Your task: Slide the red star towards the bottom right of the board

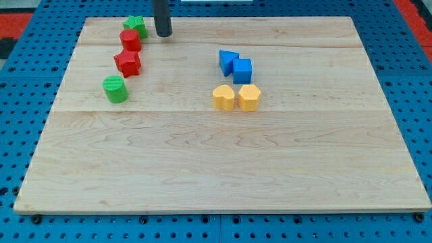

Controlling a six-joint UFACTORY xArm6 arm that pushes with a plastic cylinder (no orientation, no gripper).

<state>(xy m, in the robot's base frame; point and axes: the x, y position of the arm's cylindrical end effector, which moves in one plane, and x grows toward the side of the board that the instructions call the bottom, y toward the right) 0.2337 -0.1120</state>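
— Red star (127,63) sits below and left of my tip (163,34), near the board's (202,175) left edge; we see a red block (130,40) just above it, a green cylinder (115,89) below.

— We have no fingers, only a rod. The green star (136,26) lies just left of the tip. Blue blocks (235,65) and yellow blocks (236,98) cluster well right; bare wood spreads toward the view's bottom right.

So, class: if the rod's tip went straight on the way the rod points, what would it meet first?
The rod points straight down, so my tip would meet only the board, which it seems to touch. No block is under it; the green star sits just to the view's left.
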